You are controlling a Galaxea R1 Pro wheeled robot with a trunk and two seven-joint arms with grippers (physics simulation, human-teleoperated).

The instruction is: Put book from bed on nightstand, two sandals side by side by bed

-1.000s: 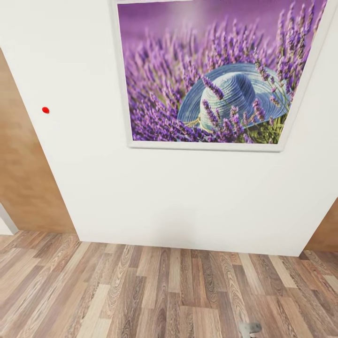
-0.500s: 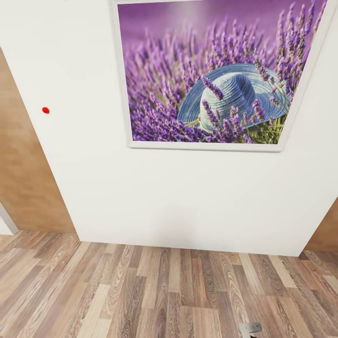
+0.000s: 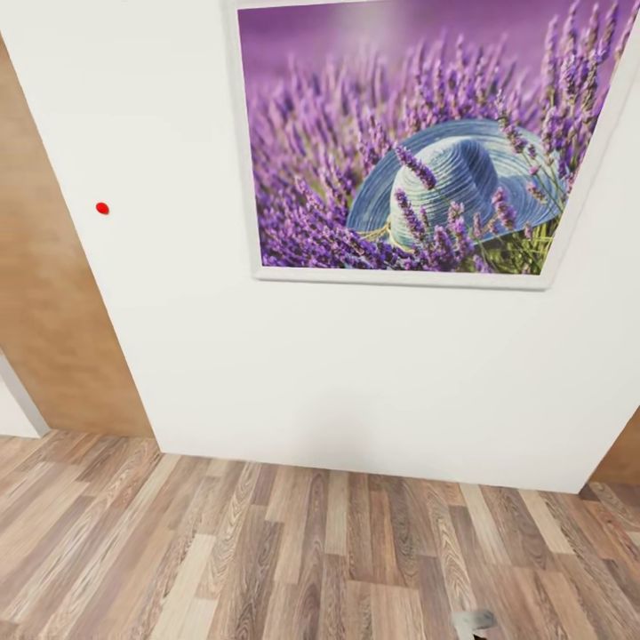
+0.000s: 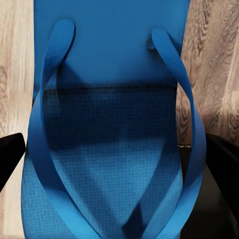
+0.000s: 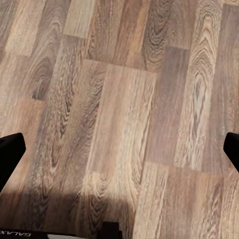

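Facing a white wall (image 3: 293,373) close up, head view. Framed lavender print (image 3: 427,142) with a blue hat hangs on it, its lower frame edge well above the floor (image 3: 267,551). Small red dot (image 3: 102,208) on the wall to the print's left. Wood-toned panel (image 3: 44,293) runs along the wall's left edge; another sliver of the same tone at the far right, low down. Wall meets plank floor along a slanted line across the lower third. Floor strip between robot and wall is bare planks, nothing standing on it. Small grey part (image 3: 473,620) pokes in at the bottom edge, right of centre; can't tell what it belongs to.

Left wrist: blue sandal (image 4: 112,119) sits between the left fingers (image 4: 10,159), footbed facing the camera, both straps converging toward the near end. Dark finger tips flank it on each side, the strap edges right against them, so the left fingers are clamped on the sandal. Plank floor visible past both long edges of the sandal.

Right wrist: right fingers (image 5: 9,154) spread wide at the frame's opposite edges, nothing between them, bare plank floor beyond. Shadow band across the near planks.
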